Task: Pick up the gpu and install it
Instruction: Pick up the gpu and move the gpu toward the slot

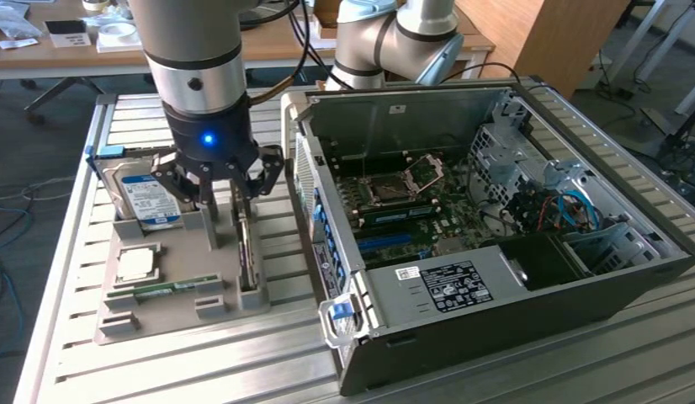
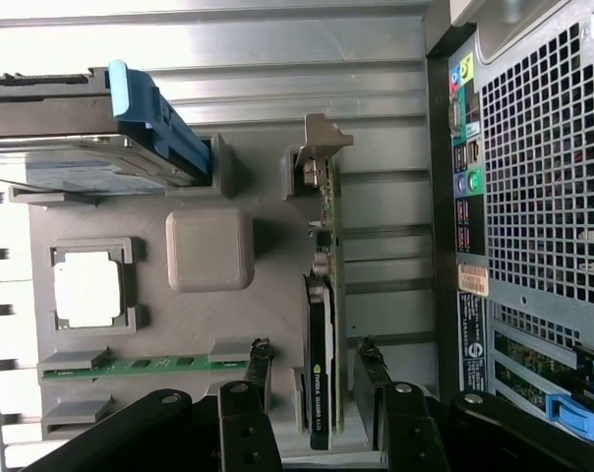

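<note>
Left of centre in the exterior view, the thin green gpu card with black cooler stands edgewise in a grey plastic holder. The black gripper sits astride it, jaws apart. It is probably light, rigid and fragile, so grip its flat faces.

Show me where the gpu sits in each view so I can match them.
Exterior view: the gpu stands on edge in the grey holder, at the exterior view's left of the PC case.
Wrist view: the gpu is seen edge-on in the holder, beside the case's grille.
Shared landmark: the hard drive in the same holder.
</note>
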{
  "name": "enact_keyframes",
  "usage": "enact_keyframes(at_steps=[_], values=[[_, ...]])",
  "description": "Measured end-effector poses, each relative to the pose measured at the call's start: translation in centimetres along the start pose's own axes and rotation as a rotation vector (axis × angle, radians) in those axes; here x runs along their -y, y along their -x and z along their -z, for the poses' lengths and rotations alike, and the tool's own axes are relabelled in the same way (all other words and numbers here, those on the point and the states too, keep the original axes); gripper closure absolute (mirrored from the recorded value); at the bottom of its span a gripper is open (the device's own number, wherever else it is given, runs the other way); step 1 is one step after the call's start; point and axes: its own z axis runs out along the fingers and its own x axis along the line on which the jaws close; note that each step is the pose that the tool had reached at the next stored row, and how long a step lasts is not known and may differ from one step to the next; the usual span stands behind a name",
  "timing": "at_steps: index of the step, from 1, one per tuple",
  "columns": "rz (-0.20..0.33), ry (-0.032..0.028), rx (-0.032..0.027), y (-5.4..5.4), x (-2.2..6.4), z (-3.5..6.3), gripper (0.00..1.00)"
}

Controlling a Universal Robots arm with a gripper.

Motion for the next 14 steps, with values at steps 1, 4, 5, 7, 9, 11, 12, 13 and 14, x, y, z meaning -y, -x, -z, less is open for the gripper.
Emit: enact_keyframes(at_steps=[1,4,5,7,9,11,12,13,14], values=[[0.0,0.0,0.0,0.0,0.01,-0.1,0.53],[0.0,-0.0002,-0.0002,0.04,0.01,-0.31,0.53],[0.0,-0.0002,-0.0001,0.05,0.01,-0.37,0.53],[0.0,-0.0001,0.0,0.08,0.02,-0.48,0.53],[0.0,0.0,-0.0001,0.11,0.02,-0.58,0.53],[0.0,-0.0001,-0.0001,0.23,0.02,-0.69,0.53],[0.0,0.0,0.0,0.3,0.01,-0.73,0.53],[0.0,0.0,0.0001,0.34,0.01,-0.76,0.53],[0.0,0.0,0.0,0.35,0.01,-0.77,0.53]])
